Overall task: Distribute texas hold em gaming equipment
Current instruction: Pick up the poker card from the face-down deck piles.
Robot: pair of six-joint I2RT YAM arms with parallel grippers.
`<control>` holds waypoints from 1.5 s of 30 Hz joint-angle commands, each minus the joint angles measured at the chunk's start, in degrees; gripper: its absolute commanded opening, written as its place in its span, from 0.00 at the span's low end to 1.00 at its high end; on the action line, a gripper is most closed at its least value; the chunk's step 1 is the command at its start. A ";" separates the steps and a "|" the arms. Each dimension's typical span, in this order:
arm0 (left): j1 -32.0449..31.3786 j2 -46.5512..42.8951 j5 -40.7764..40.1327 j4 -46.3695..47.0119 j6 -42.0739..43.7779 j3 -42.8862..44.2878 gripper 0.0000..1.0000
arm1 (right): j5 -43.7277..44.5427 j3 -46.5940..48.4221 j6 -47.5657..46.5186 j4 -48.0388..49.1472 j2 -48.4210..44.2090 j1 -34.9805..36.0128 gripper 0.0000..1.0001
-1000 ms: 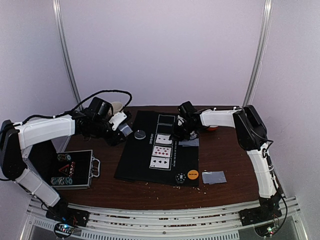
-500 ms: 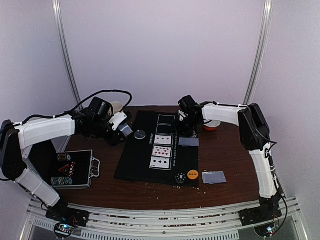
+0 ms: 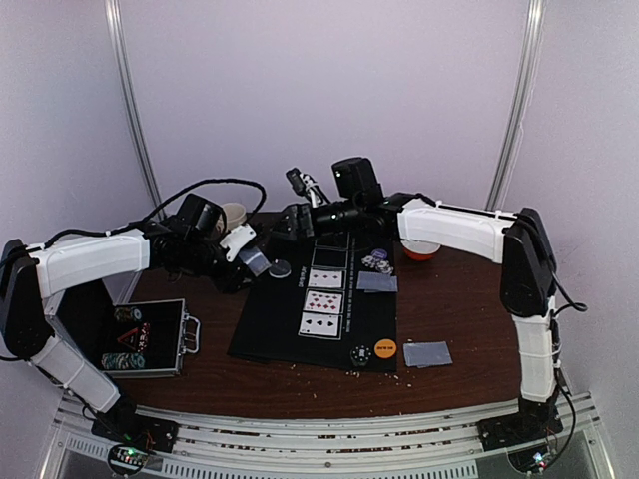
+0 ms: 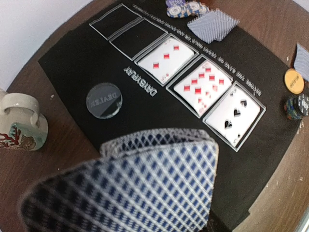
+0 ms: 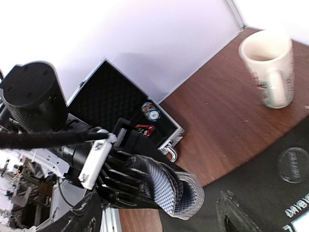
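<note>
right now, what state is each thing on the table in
left fingers: shut on the deck
right fingers: open, empty
deck: bowed in the grip, backs showing
three board cards: face up
two far slots: empty
dealer button: lying flat, lettering up
far card pair: face down
near card pair: face down
case: lid open
mug: upright, looks empty

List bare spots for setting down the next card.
Free: the two empty outlined slots beyond the face-up cards; the mat's left strip nearer than the dealer button; bare table between the case and mat. Crowded: the mat's right edge, with chips, a card pile and the orange disc.
</note>
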 commanded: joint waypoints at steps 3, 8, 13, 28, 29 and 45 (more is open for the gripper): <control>0.43 -2.66 4.53 2.10 0.92 1.36 0.43 | -4.22 4.99 -0.52 3.49 6.67 1.34 0.82; 0.44 -2.96 4.38 2.25 0.86 1.25 0.43 | -5.41 2.63 -1.30 5.19 6.16 1.34 0.81; 0.47 -2.89 3.97 2.35 0.82 1.35 0.43 | -7.68 -6.67 3.02 15.99 1.02 -1.34 0.80; 0.48 -3.34 4.55 2.36 0.91 1.28 0.43 | -2.21 -4.16 0.01 14.28 4.13 0.74 0.84; 0.44 -3.34 4.57 2.38 0.86 1.26 0.43 | -2.59 -3.23 0.07 14.14 4.89 1.02 0.85; 0.45 -3.30 4.89 2.38 1.02 1.26 0.43 | 0.32 5.87 -0.48 9.37 11.51 2.94 0.80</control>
